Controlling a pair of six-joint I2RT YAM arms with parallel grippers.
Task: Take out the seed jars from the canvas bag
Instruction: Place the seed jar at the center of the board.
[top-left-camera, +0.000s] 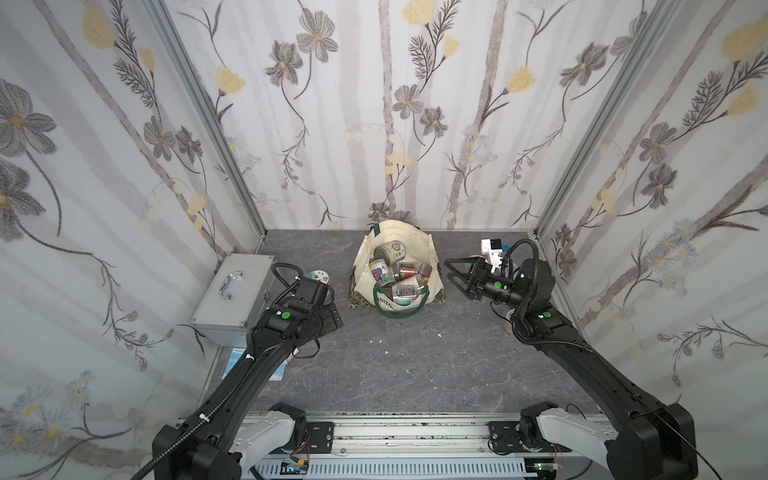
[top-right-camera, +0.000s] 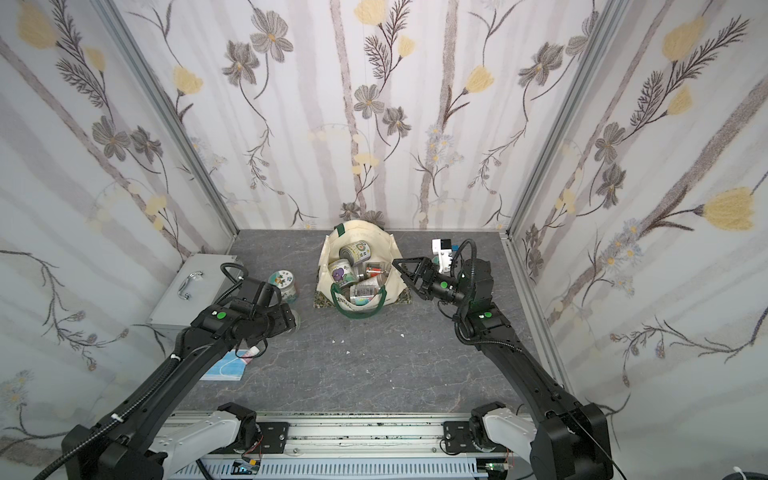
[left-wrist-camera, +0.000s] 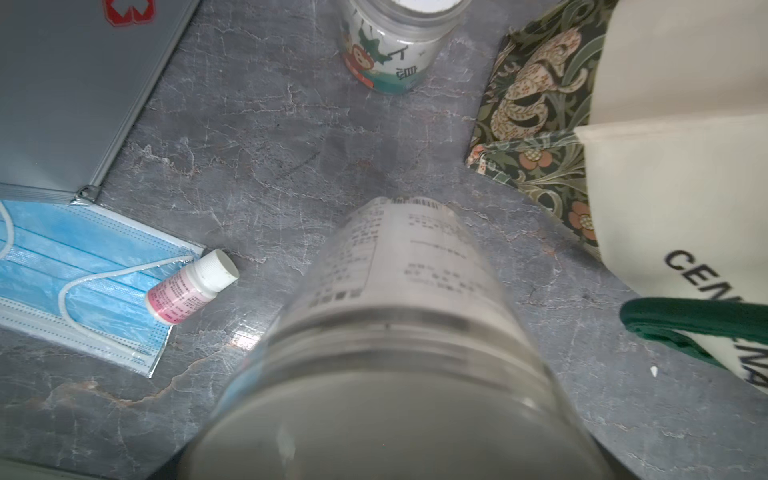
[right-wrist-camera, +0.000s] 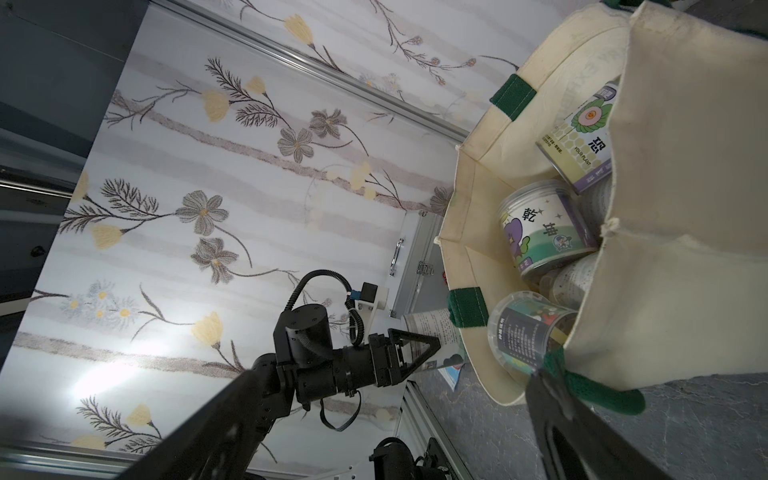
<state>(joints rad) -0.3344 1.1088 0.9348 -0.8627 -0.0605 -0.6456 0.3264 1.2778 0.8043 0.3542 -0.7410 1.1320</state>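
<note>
Seed jar blurred, lid cut off, clamped in left gripper; right gripper spread wide beside canvas bag.

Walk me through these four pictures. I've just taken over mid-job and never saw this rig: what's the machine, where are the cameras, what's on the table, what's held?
These are two black robot arms, each ending in a two-fingered pincer. Both top views look down on the whole grey table; the other two pictures come from cameras on the arms' wrists. At the back stands a cream cloth bag with jars inside. A loose jar stands on the table near a metal case; a blue face mask and a small pink-and-white bottle lie by the case. The left pincer grips a white-labelled jar, the big blur in the left wrist view. The right pincer is open and empty beside the bag.
</note>
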